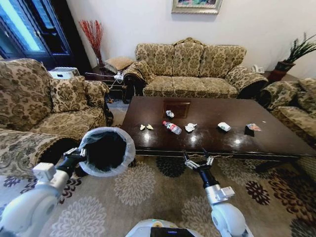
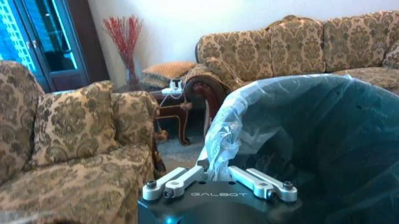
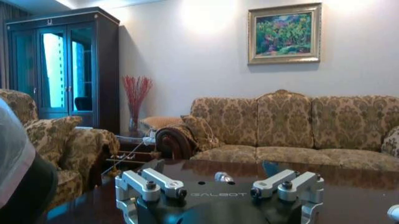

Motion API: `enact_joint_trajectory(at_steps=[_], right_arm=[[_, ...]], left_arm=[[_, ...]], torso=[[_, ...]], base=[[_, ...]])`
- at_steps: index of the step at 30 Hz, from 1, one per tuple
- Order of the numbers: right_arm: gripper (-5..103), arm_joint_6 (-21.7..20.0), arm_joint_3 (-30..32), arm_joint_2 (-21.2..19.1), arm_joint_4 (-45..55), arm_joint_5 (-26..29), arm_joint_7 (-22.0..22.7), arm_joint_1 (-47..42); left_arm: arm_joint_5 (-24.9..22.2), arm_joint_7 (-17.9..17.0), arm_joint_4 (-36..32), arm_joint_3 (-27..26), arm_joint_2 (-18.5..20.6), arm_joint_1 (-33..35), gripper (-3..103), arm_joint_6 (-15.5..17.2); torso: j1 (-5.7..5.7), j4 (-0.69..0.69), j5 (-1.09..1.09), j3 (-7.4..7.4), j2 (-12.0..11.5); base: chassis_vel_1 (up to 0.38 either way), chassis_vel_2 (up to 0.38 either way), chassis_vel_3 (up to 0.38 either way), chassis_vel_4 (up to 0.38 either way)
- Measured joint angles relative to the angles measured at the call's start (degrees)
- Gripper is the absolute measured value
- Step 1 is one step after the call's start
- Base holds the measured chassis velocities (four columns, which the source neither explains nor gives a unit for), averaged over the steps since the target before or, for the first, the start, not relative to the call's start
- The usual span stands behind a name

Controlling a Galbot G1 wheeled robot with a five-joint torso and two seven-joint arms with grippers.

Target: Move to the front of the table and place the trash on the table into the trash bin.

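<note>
While the trash bin [image 1: 106, 150] sits tilted in the lower left of the head view, its bagged rim pinched by the left gripper [image 1: 79, 153], the right gripper [image 1: 198, 162] hangs at lower centre with its fingers spread apart and nothing in them, just short of the near edge of the table [image 1: 276, 140]. Beyond that edge, up and slightly left of those open jaws, lies the plastic bottle [image 1: 172, 128], its long axis running diagonally from upper left to lower right; a crumpled tissue [image 1: 190, 127] lies just beside it, with yellowish scraps [image 1: 146, 127] to the left and wrappers [image 1: 253, 127] to the right. By my judgement the right arm is clearly the nearer one to the litter. In the left wrist view, the fingers [image 2: 171, 183] at bottom centre clamp the whitish bag liner [image 2: 224, 135], the bin's dark inside filling the right. In the right wrist view, the open fingers [image 3: 146, 183] frame the glossy tabletop [image 3: 349, 205] at the bottom.
</note>
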Motion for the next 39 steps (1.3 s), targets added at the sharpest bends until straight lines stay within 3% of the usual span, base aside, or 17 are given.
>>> enact_joint_trajectory(at_steps=[7,24,39], right_arm=[[100,0.89,0.0,0.53,-0.24,-0.25,-0.77,0.07],[100,1.17,-0.35,0.66,-0.36,-0.42,-1.03,0.56],[100,1.17,-0.56,0.56,-0.27,-0.5,1.15,1.02]], left_arm=[[-1.16,-0.48,0.94,-0.26,2.46,-2.22,1,0.39],[-1.55,-0.53,0.2,-1.82,2.3,-2.19,1,-1.12],[-5.19,-2.51,0.05,-0.87,2.43,-3.38,1,-8.43]], torso=[[0.0,0.0,0.01,-0.01,0.0],[0.01,0.0,0.0,0.0,0.0],[0.05,0.0,0.0,0.01,-0.01]], base=[[-0.048,0.055,0.052,-0.053],[-0.116,0.115,0.121,-0.119],[-0.118,0.119,0.113,-0.13]])
